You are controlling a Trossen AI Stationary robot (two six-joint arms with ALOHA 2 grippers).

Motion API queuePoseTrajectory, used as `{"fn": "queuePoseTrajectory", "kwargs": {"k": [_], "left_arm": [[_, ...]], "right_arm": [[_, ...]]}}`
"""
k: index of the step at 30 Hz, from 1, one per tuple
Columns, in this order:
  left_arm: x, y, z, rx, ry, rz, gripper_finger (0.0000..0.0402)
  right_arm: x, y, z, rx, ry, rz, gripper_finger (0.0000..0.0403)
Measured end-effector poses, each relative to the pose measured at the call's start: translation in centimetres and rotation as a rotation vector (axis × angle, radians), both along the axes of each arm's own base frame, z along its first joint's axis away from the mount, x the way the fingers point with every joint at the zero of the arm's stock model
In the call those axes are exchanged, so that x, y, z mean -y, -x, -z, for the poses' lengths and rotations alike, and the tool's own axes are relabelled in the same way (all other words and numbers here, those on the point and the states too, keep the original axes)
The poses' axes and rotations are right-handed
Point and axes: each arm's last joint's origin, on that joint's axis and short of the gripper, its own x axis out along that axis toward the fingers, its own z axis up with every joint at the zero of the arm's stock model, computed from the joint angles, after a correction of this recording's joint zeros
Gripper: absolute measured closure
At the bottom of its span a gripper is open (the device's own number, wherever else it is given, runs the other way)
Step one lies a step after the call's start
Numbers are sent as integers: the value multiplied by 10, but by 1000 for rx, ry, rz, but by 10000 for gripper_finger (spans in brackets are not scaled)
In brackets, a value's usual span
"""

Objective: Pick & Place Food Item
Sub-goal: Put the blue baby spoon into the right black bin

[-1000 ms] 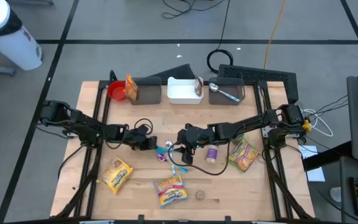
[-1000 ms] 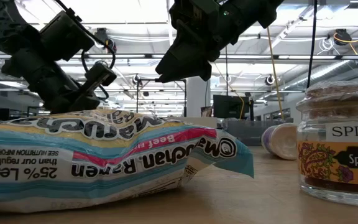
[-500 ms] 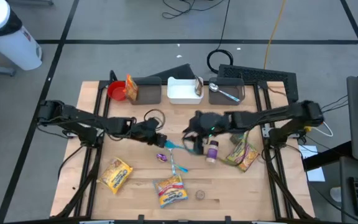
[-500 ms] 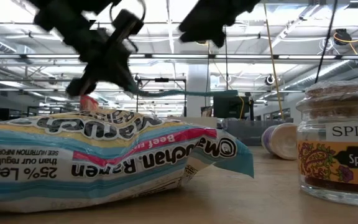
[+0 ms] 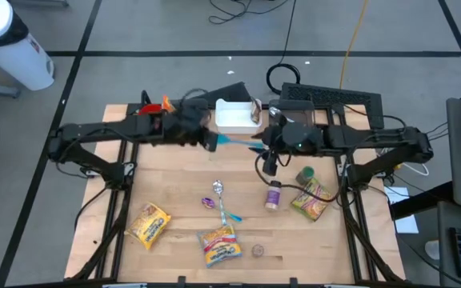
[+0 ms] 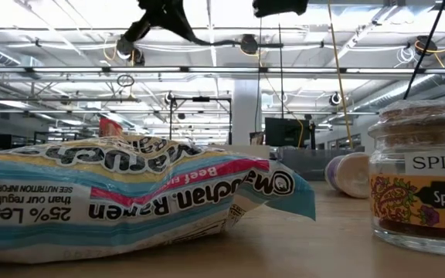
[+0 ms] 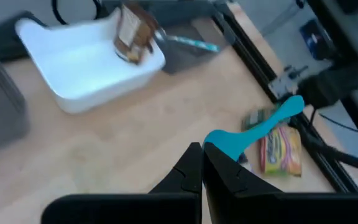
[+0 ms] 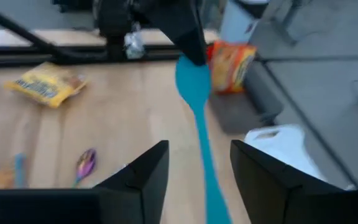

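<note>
A teal spoon hangs high over the table's far middle, between my two grippers. My left gripper, reaching in from the left, is shut on it. My right gripper faces it from the right and is open. Its fingers stand on either side of the spoon's handle, with a gap showing on both sides. Food packets lie on the table: two yellow noodle packets near the front and a green packet at the right. My left gripper pinches the spoon's broad bowl end between its two fingertips. The fingers come from the table's left, slanting down, in line with the spoon. The spoon juts out beyond them toward my right gripper, roughly level and lifted clear of the table.
Along the far edge stand a white bin with a brown packet, grey bins, a red bowl and an orange packet. A spice jar, a green-capped jar and small utensils lie mid-table.
Both grippers have risen from low over the table's middle and gone toward its far edge. The teal spoon has gone up with my left gripper, lifted clear of the table, and now hangs near the white bin.
</note>
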Motion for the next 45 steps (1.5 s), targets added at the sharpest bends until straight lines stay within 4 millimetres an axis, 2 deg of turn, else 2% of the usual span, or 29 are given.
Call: {"fn": "queuePoseTrajectory", "kwargs": {"k": [5, 9, 13, 19, 29, 36, 45], "left_arm": [[-12, 6, -16, 3, -33, -45, 400], [-14, 7, -20, 5, -51, -77, 400], [-14, 7, -19, -1, -46, -88, 400], [-12, 3, -14, -25, -46, -75, 400], [-12, 4, -15, -35, -68, -69, 400], [-12, 4, -15, -41, -83, -55, 400], [-12, 3, -16, -25, -87, -53, 401]], "right_arm": [[1, -13, -12, -44, 149, 41, 202], [2, -26, -10, -99, 184, 47, 187], [1, -43, 3, -170, 215, 47, 187], [3, -56, 18, -246, 331, 114, 191], [17, -57, 18, -257, 357, 142, 193], [30, -56, 20, -244, 272, 141, 203], [30, -59, 26, -274, 261, 114, 219]]}}
